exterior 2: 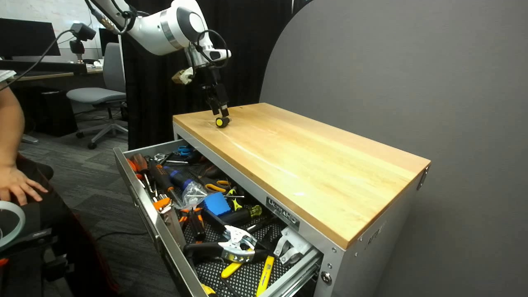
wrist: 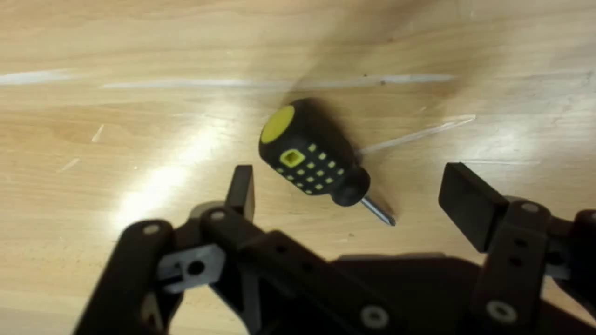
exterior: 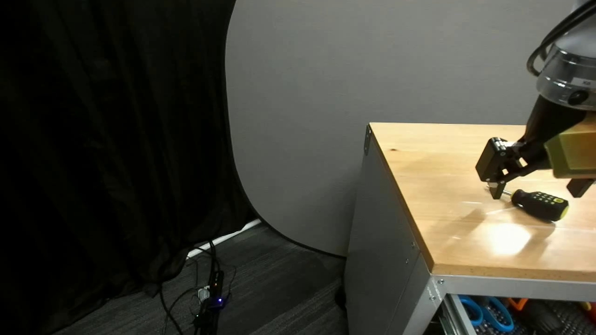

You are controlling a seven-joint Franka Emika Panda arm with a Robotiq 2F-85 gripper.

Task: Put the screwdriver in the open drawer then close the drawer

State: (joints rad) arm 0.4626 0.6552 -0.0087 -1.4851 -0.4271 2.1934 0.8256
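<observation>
The screwdriver (wrist: 309,153) lies on the light wood tabletop, black with yellow marks and a yellow end cap, its short metal shaft pointing down-right in the wrist view. It also shows in both exterior views (exterior: 540,204) (exterior 2: 222,122). My gripper (wrist: 356,195) is open and empty above it, one finger to each side, with the handle lying mostly beyond the fingertips. The gripper also shows in both exterior views (exterior: 538,186) (exterior 2: 220,110). The drawer (exterior 2: 148,210) of the grey cabinet is pulled open in front of the tabletop; in an exterior view only its corner (exterior: 454,314) shows.
The drawer holds many tools, among them a spring clamp (exterior 2: 239,243), a blue block (exterior 2: 216,203) and blue-handled scissors (exterior: 498,314). The tabletop's front edge (exterior 2: 264,181) overhangs the drawer's back part. A person's hand (exterior 2: 18,187) is beyond the drawer front.
</observation>
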